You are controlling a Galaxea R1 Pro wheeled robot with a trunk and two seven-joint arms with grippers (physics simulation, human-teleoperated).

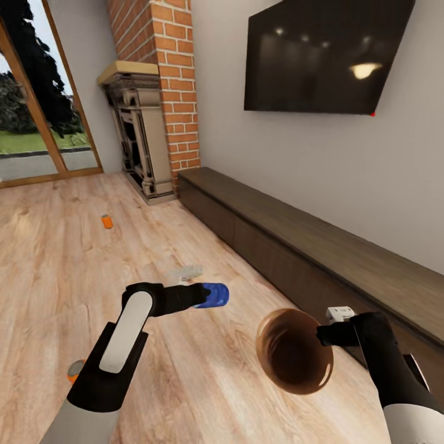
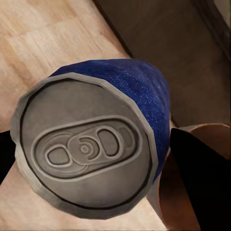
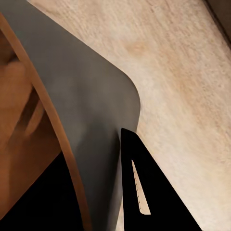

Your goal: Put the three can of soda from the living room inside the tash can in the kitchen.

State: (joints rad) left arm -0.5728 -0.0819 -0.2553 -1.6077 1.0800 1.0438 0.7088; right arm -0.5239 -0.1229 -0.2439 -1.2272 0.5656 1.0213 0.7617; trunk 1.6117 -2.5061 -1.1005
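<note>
One orange can [image 1: 107, 221] (floor) beyond arms.

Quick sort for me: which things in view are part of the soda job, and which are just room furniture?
Job: blue can in left pincer; trash can on right pincer; orange can on floor; another orange can behind left arm.

Lying about: TV; fireplace; low cabinet.

You see a blue can [image 2: 144, 96] with a matt, cloth-like skin and a dull grey metal top. The bin [image 1: 293, 351] looks glossy brown inside. The floor [image 1: 55, 259] is pale grained wood, the cabinet [image 1: 320, 246] dark matt wood, the TV [image 1: 320, 55] glossy black, the chimney [image 1: 166, 74] rough brick.
</note>
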